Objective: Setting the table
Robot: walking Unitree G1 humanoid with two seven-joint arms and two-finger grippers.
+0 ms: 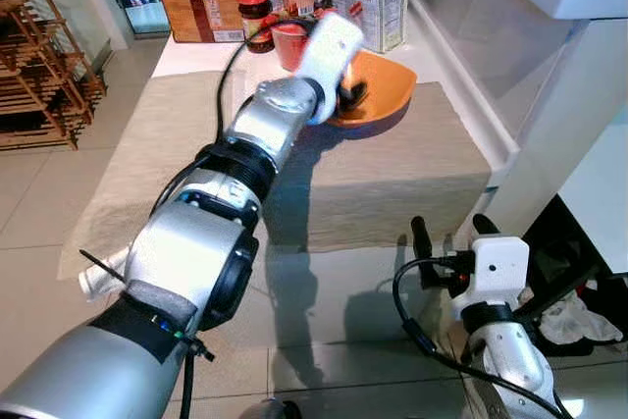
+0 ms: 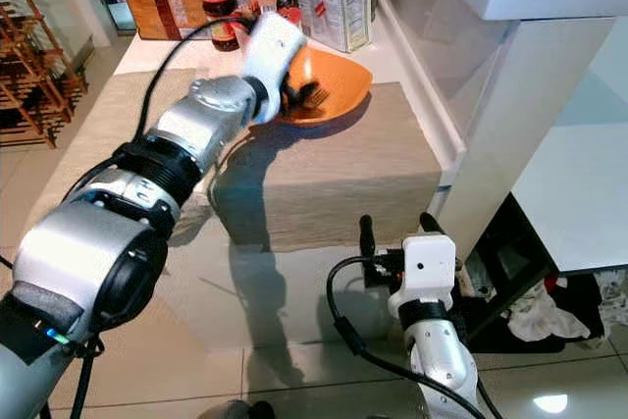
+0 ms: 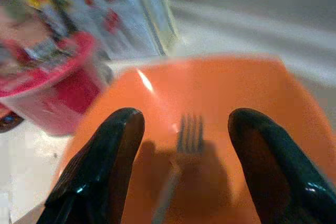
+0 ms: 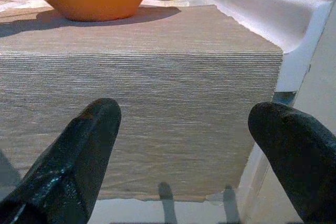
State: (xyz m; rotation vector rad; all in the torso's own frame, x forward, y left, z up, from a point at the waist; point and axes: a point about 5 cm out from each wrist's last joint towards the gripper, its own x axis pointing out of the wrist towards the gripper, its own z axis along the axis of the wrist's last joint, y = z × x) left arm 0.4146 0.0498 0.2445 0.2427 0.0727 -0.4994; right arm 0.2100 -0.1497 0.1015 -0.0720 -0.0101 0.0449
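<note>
Beige runner (image 1: 392, 174) is covering the counter (image 1: 196, 51); orange bowl (image 1: 378, 90) is sitting on it. Left end effector (image 3: 181, 145), fingers wide and empty, is hovering directly over the fork (image 3: 184, 153) in the bowl, handle running back between the fingers. Right end effector (image 1: 453, 233), also wide, is hanging low, farther off.

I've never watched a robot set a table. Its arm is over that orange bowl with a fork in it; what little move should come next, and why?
Probably lowering the left gripper a little and closing on the fork. Its fingers are open and straddle the fork lying inside the orange bowl, not yet touching it. The right gripper waits low, in front of the table runner.
</note>
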